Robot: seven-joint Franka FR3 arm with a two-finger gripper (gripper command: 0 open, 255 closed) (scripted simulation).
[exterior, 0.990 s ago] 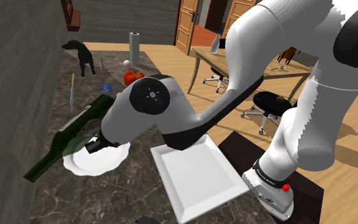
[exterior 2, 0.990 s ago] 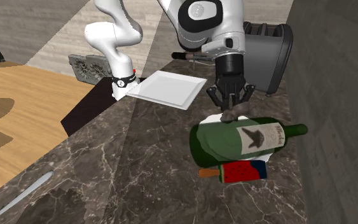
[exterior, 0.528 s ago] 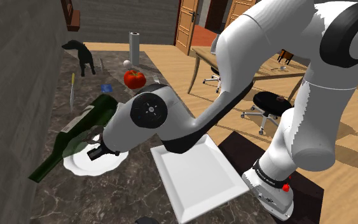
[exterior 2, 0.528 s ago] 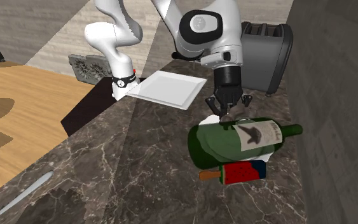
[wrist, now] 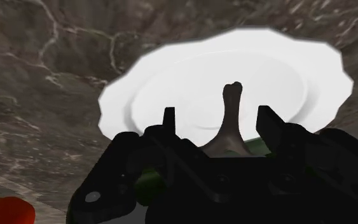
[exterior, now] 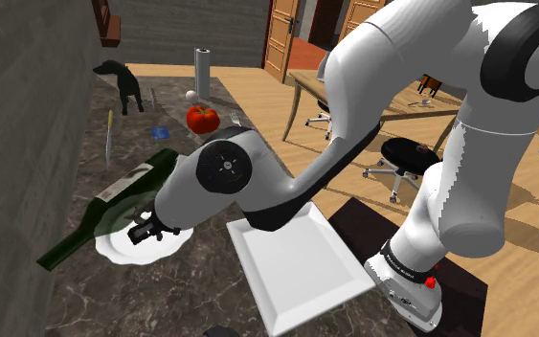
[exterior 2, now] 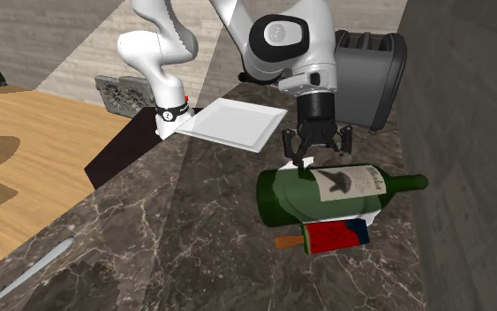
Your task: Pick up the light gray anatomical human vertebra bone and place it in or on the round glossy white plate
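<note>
1. The gripper's (wrist: 217, 114) fingers are held apart, with nothing clasped.
2. The grey vertebra (wrist: 233, 109) is seen between them, touched by neither.
3. The white plate (wrist: 171, 83) is spread below the gripper, on a dark marbled counter (wrist: 44, 95).
4. A green bottle (exterior 2: 312, 190) is laid just beside the gripper, partly over the plate.

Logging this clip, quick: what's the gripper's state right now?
Gripper: open; jaws apart, vertebra bone between them unclasped, over the round white plate.
</note>
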